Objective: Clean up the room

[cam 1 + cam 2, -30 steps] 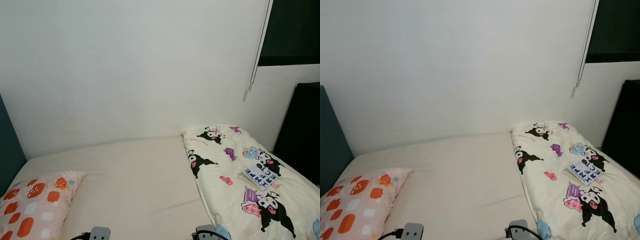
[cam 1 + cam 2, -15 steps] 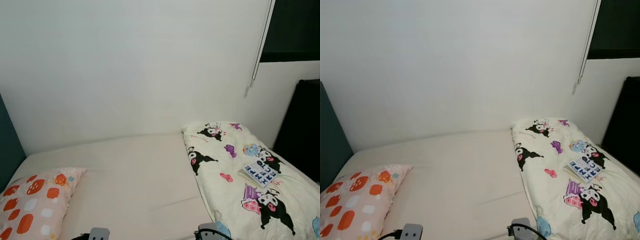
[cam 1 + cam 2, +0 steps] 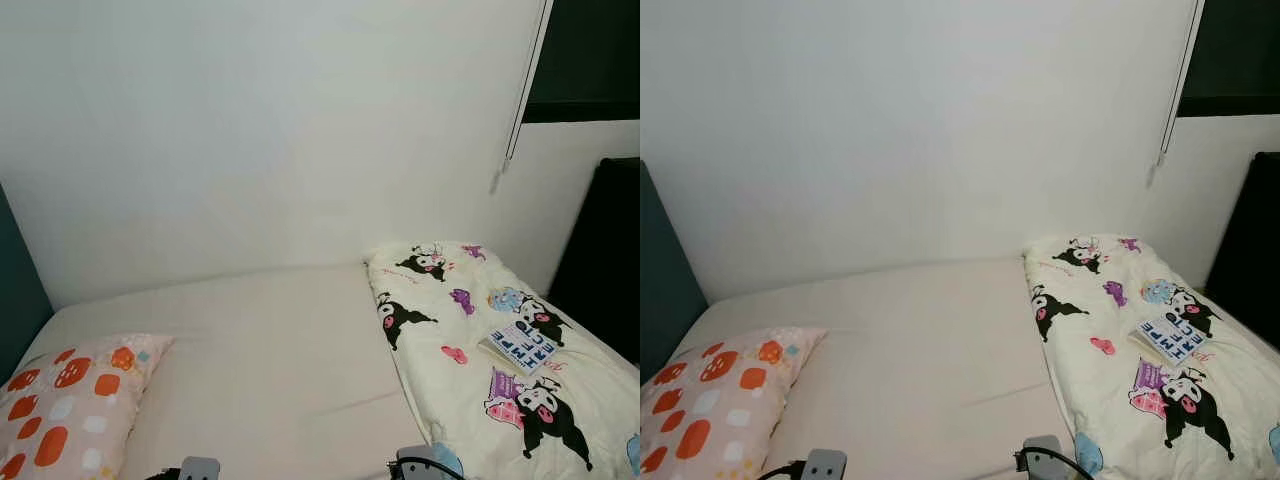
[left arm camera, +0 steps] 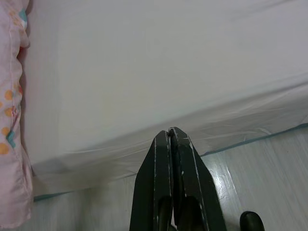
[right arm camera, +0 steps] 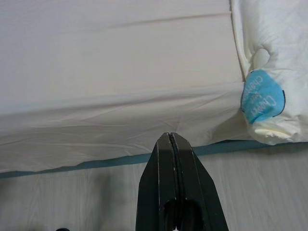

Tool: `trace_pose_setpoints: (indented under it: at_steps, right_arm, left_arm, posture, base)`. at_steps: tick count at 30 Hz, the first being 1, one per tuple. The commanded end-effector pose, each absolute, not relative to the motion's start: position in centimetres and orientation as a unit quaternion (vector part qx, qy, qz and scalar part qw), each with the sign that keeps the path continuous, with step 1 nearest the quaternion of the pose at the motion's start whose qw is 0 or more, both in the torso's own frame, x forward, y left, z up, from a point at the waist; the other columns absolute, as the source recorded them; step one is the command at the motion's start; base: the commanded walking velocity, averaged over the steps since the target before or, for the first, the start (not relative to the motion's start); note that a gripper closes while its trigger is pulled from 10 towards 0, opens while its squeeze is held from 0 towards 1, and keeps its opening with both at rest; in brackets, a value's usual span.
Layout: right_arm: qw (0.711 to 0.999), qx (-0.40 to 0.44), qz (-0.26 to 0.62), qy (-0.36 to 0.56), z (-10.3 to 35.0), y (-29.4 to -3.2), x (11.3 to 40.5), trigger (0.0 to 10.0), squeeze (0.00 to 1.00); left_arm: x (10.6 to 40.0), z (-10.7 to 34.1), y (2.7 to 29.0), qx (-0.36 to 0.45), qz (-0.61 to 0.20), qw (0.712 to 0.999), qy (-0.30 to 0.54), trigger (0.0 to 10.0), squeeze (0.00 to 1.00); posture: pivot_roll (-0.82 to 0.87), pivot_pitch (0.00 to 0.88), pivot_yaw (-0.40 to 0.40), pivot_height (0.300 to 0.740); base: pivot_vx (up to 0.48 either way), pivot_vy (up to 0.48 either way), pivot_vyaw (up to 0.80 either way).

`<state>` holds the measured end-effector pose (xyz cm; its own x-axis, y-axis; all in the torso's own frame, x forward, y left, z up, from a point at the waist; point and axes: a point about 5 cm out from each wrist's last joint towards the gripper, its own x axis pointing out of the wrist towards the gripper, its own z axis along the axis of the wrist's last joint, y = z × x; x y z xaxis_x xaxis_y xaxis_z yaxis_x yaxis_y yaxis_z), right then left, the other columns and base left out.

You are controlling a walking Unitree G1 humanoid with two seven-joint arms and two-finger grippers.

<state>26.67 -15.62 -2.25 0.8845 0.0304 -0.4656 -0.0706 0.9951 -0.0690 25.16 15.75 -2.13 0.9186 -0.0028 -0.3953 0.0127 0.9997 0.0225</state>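
A bed with a cream sheet [image 3: 270, 350] stands before me against a white wall. A pink pillow with orange and red spots [image 3: 65, 405] lies at its left end. A cartoon-print quilt [image 3: 470, 360] is bunched over the right end, and a small book [image 3: 518, 347] rests on top of it. My left gripper [image 4: 169, 137] hangs shut over the bed's near edge, close to the pillow [image 4: 12, 130]. My right gripper [image 5: 169, 140] is also shut, over the near edge beside the quilt's blue-printed corner [image 5: 262, 98].
A teal headboard [image 3: 665, 290] rises at the far left. A dark cabinet [image 3: 605, 260] stands at the right, under a dark window with a hanging blind cord [image 3: 510, 130]. Pale wood floor [image 5: 250, 192] runs along the bed's near side.
The camera has tilted slightly downward, so the bed sits a bit higher and nearer in the picture. Nothing on the bed has moved, and both grippers stay shut.
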Motion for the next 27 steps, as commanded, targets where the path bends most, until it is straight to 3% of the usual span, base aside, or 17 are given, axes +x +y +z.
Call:
trace_pose_setpoints:
  at_steps: [1, 27]
  right_arm:
    - [0.967, -0.048, 0.025, 0.249, -2.59, -15.81, 26.32, 10.0, 0.0]
    - [0.966, -0.045, 0.022, 0.252, -2.54, -15.97, 26.43, 10.0, 0.0]
  left_arm:
    - [24.83, -2.37, 15.89, 0.015, -0.003, 0.978, 0.209, 10.0, 0.0]
    - [24.67, -2.51, 15.88, 0.019, -0.007, 0.977, 0.213, 10.0, 0.0]
  posture:
    - [0.0, 0.086, -0.013, 0.74]
    - [0.0, 0.091, -0.013, 0.74]
  base:
    - [0.0, 0.0, 0.0]
    - [0.0, 0.0, 0.0]
